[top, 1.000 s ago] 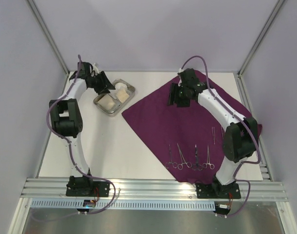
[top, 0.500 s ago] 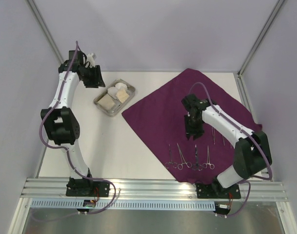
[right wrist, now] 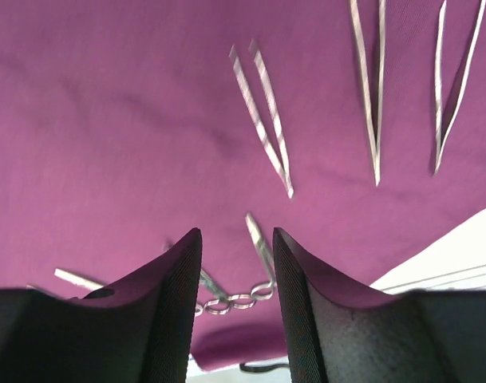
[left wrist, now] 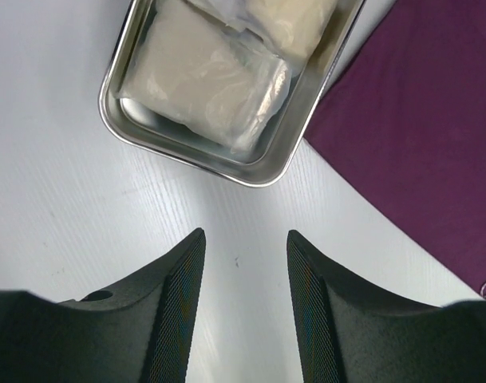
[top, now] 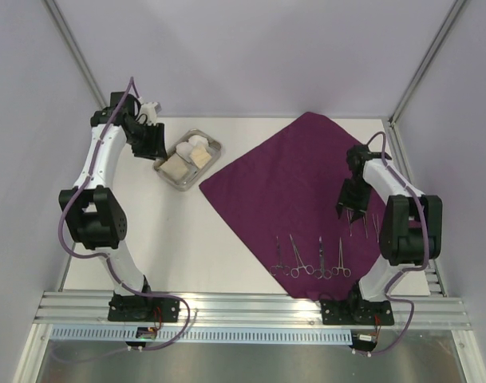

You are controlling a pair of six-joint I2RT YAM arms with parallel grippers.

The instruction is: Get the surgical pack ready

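Hidden or unclear: the far end of the tray (left wrist: 227,163) was cut off by the top edge of the left wrist view. One gauze pad (left wrist: 203,80) showed whole, the second only in part. In the right wrist view the clamps (right wrist: 261,243) lay mostly behind the right gripper (right wrist: 236,295); only some tips and ring handles showed. Three tweezers (right wrist: 262,120) beyond them were slightly blurred. From overhead, the cloth (top: 290,175) ran under the right arm at its right corner, and the tweezers were too small to count.

Lie of things: the cloth was spread flat on the table (top: 171,231), right of centre, set as a diamond with one corner toward the far wall. The tray sat off the cloth to its left, long axis running near-left to far-right, gauze inside. Four clamps lay in a row near the cloth's near corner, long axes near-to-far, rings toward the arm bases.

The left gripper (top: 155,148) hung just left of the tray, jaws apart, nothing between. The right gripper hung over the tweezers, jaws apart, empty.
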